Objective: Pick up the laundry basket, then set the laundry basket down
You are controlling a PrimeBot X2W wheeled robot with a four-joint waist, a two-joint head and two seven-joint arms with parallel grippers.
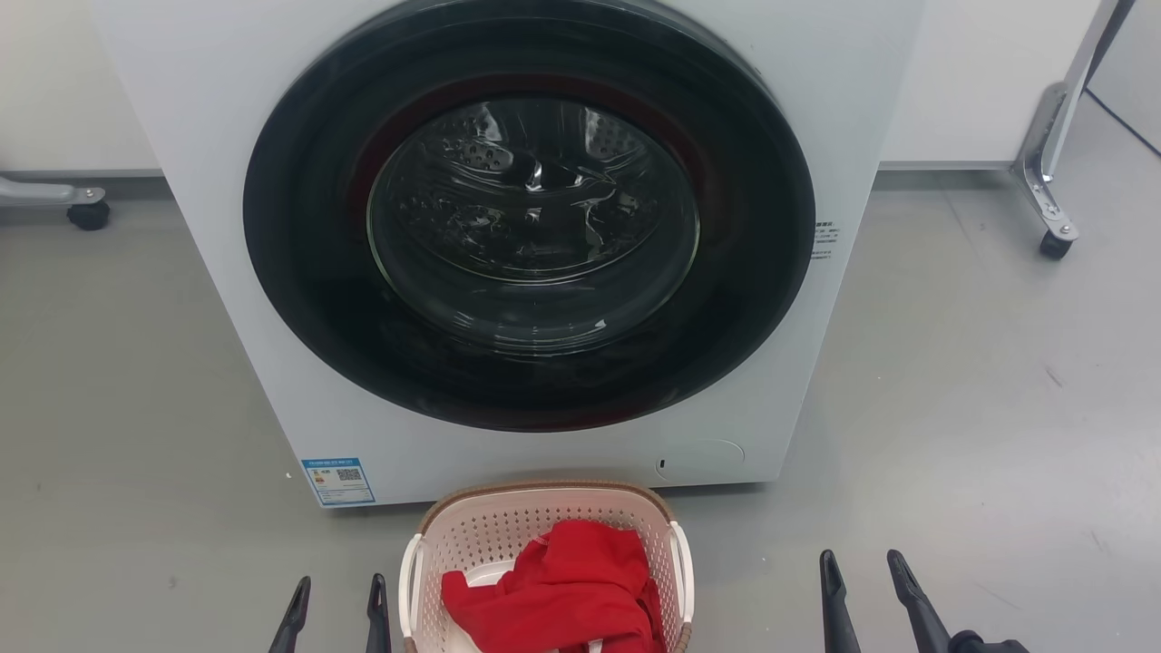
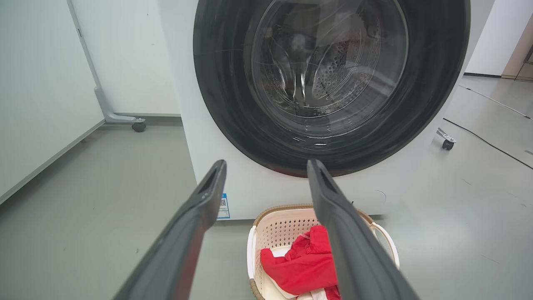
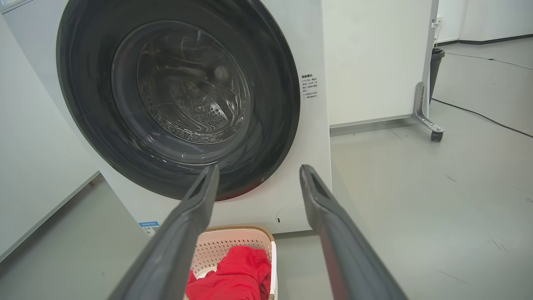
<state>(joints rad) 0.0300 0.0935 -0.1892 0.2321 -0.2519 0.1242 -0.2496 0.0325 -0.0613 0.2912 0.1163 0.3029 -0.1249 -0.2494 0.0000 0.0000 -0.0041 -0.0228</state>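
Note:
The laundry basket [image 1: 508, 531] stands on the grey floor right in front of the washing machine, cream-white with perforated walls, a brown rim and white side handles. A red garment [image 1: 567, 585] lies inside it. My left gripper [image 1: 339, 589] is open just left of the basket's left handle, nothing between its fingers. My right gripper [image 1: 862, 567] is open well to the basket's right, also with nothing held. The left wrist view shows the basket [image 2: 283, 231] below and between that gripper's [image 2: 266, 166] fingers. In the right wrist view the basket [image 3: 233, 243] sits low, in the left part of that gripper's [image 3: 258, 171] gap.
The white washing machine [image 1: 227, 272] with its dark round door shut rises just behind the basket. White wheeled panels stand at both sides, with casters at the left [image 1: 89, 214] and right [image 1: 1055, 243]. A black cable [image 2: 487, 141] runs across the floor to the right.

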